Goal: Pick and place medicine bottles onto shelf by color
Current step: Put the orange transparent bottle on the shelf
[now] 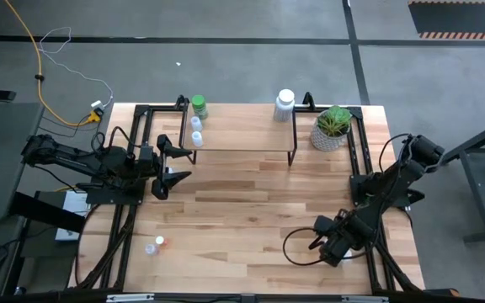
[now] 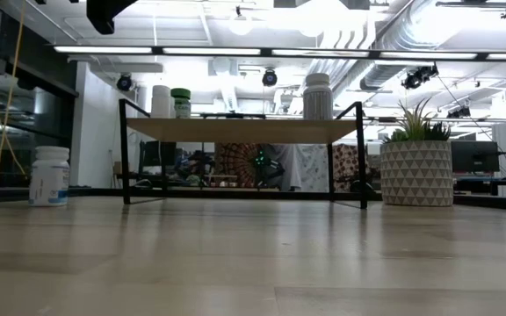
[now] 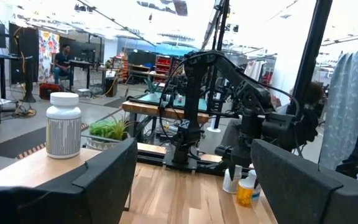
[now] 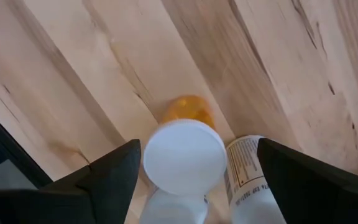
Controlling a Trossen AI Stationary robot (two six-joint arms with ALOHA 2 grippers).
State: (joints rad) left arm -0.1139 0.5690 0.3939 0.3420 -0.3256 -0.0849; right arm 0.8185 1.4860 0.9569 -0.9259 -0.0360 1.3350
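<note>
My right gripper [image 1: 327,242] hangs open over the table's near right part, pointing down. Its wrist view [image 4: 197,180] shows three bottles standing close together below it: a white-capped one [image 4: 184,157], an orange one [image 4: 188,109] and a labelled white one [image 4: 248,180]. The fingers stand on either side of this group. My left gripper [image 1: 175,162] is open at the shelf's left end [image 3: 191,180]. The shelf [image 1: 242,139] carries a green-capped bottle [image 1: 199,105], two small white ones [image 1: 196,130] and a larger white one [image 1: 285,105]. Two more bottles [image 1: 156,246] stand near left.
A potted plant [image 1: 333,128] stands at the shelf's right end. The arms' black frames run along the left and right table edges. A white bottle [image 2: 49,175] stands at the left of the low view. Bare wood lies across the table's middle [image 1: 242,210].
</note>
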